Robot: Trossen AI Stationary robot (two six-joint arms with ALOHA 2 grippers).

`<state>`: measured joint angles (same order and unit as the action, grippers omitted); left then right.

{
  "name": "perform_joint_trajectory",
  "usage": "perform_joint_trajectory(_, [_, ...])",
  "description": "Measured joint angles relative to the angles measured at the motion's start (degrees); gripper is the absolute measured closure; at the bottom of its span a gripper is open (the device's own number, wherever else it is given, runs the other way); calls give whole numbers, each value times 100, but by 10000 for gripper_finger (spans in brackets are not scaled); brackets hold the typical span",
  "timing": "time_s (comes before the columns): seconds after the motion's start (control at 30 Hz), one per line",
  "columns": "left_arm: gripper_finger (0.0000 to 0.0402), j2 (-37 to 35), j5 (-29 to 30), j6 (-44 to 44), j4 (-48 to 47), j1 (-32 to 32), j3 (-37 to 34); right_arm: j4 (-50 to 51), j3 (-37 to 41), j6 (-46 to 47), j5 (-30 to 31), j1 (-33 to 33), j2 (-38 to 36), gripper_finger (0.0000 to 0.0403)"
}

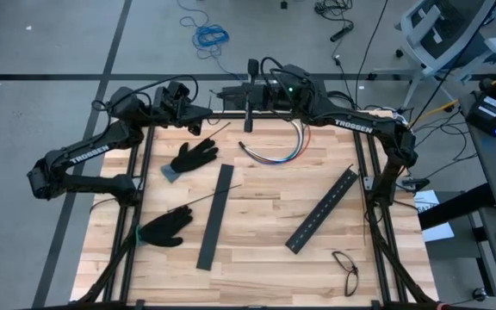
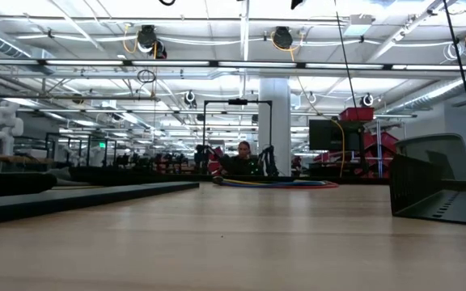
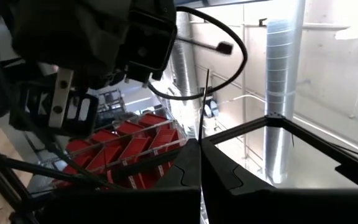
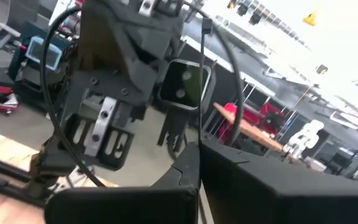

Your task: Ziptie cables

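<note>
High view: both arms are folded back at the far edge of the table (image 1: 257,228). The left claw (image 1: 209,110) and right claw (image 1: 250,86) sit close together above that edge. The cables (image 1: 275,148) lie in a curved bundle on the wood just in front of them. One ziptie (image 1: 203,200) lies slanted between two black gloves (image 1: 192,160), crossing a flat black bar (image 1: 214,215); a second bar (image 1: 322,210) and a pair of glasses (image 1: 346,269) lie to the right

Low view: the cables (image 2: 275,183) show as a coloured loop far across the table, a person behind them

Left wrist view: the left claw (image 3: 201,163) is pressed together on a thin upright ziptie (image 3: 205,102)

Right wrist view: the right claw (image 4: 199,163) is pinched onto a ziptie (image 4: 202,81) standing upright
</note>
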<state>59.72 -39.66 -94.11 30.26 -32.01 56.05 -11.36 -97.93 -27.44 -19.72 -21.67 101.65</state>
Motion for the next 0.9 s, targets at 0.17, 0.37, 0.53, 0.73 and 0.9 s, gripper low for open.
perform_joint_trajectory(0.17, [401, -24, -20, 81, 109, 0, 0, 139, 0, 125, 9, -9, 0, 403])
perform_joint_trajectory(0.37, [401, -22, -30, 153, 79, 0, 0, 129, 0, 138, 10, -9, 0, 403])
perform_joint_trajectory(0.53, [401, -22, -43, 161, 55, 0, 0, 92, 0, 157, 10, -9, 0, 403])
perform_joint_trajectory(0.73, [401, -20, 1, 215, 4, -31, 0, -5, 0, 229, 10, -7, 0, 403])
perform_joint_trajectory(0.9, [401, -20, 28, 302, 4, -137, 0, 0, 2, 237, -10, 0, 2, 403])
